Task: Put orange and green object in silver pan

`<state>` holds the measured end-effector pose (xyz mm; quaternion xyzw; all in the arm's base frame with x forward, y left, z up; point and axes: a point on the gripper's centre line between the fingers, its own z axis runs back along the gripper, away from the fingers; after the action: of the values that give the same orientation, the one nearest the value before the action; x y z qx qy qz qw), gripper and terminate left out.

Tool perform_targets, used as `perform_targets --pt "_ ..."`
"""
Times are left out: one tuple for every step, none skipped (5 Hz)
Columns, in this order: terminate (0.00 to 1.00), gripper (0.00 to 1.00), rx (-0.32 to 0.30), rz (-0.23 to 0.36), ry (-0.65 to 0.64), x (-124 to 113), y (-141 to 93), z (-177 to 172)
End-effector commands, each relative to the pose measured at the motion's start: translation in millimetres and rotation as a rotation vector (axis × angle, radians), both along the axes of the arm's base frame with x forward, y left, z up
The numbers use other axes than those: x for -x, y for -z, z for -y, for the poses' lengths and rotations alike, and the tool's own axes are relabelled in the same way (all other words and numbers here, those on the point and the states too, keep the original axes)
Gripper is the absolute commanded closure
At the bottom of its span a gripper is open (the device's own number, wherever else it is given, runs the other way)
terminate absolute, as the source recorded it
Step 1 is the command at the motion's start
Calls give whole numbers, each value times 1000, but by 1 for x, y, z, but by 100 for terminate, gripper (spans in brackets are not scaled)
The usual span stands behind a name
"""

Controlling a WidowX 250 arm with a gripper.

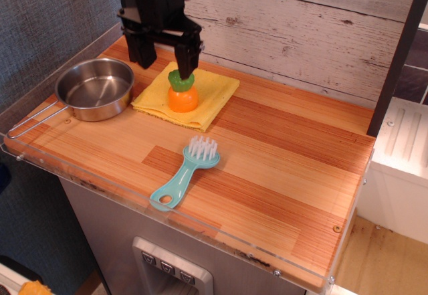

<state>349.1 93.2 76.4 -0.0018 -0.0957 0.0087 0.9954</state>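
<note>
Orange-bodied, with a bumpy green leafy top, the toy vegetable [182, 93] stands upright on the yellow folded cloth [212, 94], near the cloth's left half. The cloth lies flat on the wooden desk [287, 154], toward the back, close to the whitewashed plank wall [301, 27].

The black pincer [165, 61] hangs above the toy vegetable with its two fingers spread apart, gripping nothing. The right-hand finger [188, 57] ends just above the green top; whether it touches the top cannot be determined. The left-hand finger ends above the gap between cloth and pan.

The silver pan [95, 89] sits on the desk just beside the cloth's left edge, upright and with nothing inside. Its wire loop handle [33, 122] extends toward the front-left desk corner.

A teal brush [186, 172] with white bristles lies on the desk in front of the cloth, slightly apart from it, bristles pointing toward the cloth.
</note>
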Motion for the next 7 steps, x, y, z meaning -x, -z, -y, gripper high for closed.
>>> perform_targets --pt "0 0 -19 3 17 -16 4 5" --pt "0 0 -14 0 14 -16 9 8" --pt "0 0 -7 -2 7 -16 11 8" --pt "0 100 -2 16 3 -15 10 6" --pt "0 100 -2 16 5 -15 9 5" --pt "0 100 0 23 -1 -15 7 4" --pt "0 100 7 57 1 -14 -9 4"
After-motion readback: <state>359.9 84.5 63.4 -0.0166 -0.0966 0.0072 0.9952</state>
